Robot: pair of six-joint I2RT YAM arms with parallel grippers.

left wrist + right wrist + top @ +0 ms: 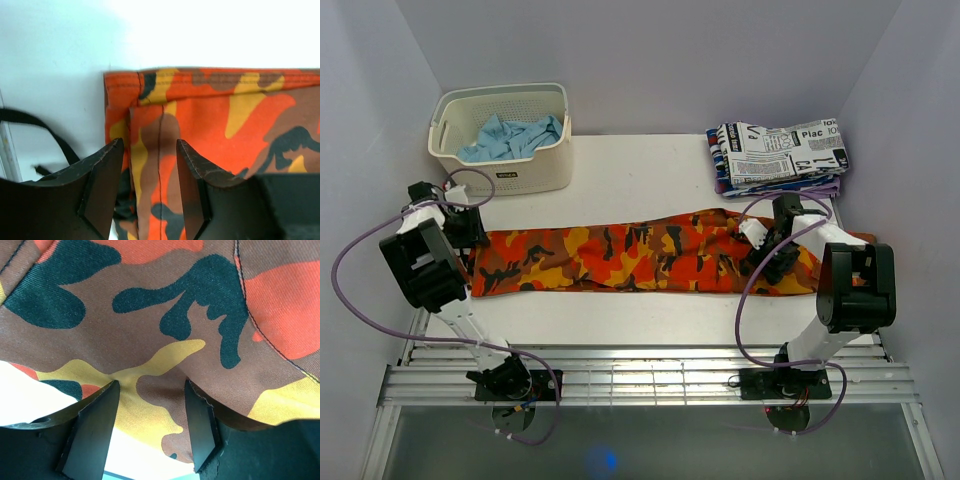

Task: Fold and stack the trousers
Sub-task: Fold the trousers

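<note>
The camouflage trousers (620,257) lie stretched flat from left to right across the white table. My left gripper (470,232) is at their left end. In the left wrist view its jaws stand open (149,142) low over the hemmed leg end (240,110), a seam running between the fingers. My right gripper (760,250) is down on the right end of the trousers. In the right wrist view its jaws (152,382) are open with the fingertips pressed into the cloth (165,305), and a bulge of cloth near the edge sits between them.
A cream basket (535,170) holding light blue cloth (510,138) stands at the back left. A folded stack topped by a white newspaper-print garment (780,155) sits at the back right, just behind the right gripper. A metal rail (650,375) runs along the near edge.
</note>
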